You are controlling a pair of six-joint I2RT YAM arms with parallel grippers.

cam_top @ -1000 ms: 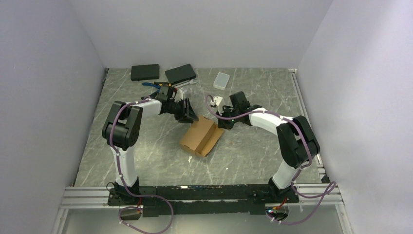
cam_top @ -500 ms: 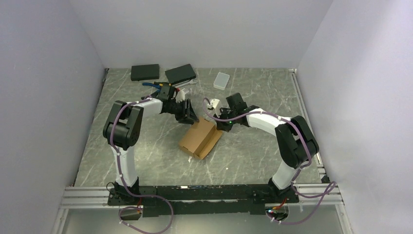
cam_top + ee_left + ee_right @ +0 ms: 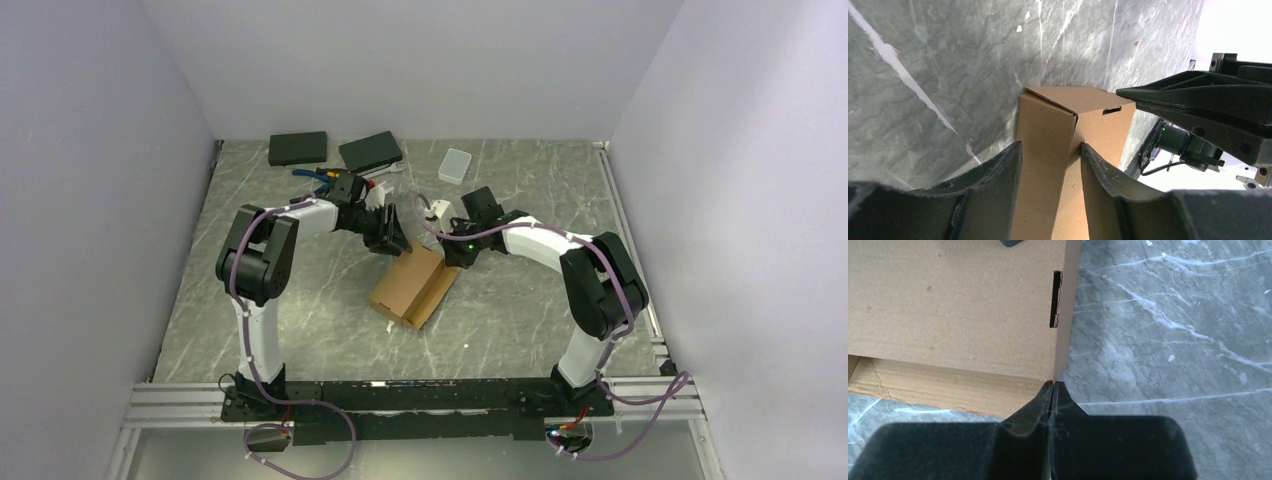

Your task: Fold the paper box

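Observation:
The paper box [image 3: 412, 285] is a brown cardboard mailer, partly folded, lying mid-table with one flap spread at its right side. My left gripper [image 3: 393, 240] is at its far end, and in the left wrist view the jaws [image 3: 1050, 147] are shut on the narrow end of the box [image 3: 1048, 130], one finger on each face. My right gripper [image 3: 452, 252] is shut with nothing in it. Its tips [image 3: 1053, 384] touch the corner of the box [image 3: 948, 305] below a slot [image 3: 1055, 299].
Two flat black boxes [image 3: 298, 148] [image 3: 370, 150] and a small translucent case [image 3: 455, 165] lie along the back of the marble table. Grey walls close in on the left, back and right. The right arm's fingers [image 3: 1198, 102] cross the left wrist view.
The right gripper has stayed almost still against the box's corner. The left gripper has shifted slightly, still holding, and the box has barely moved.

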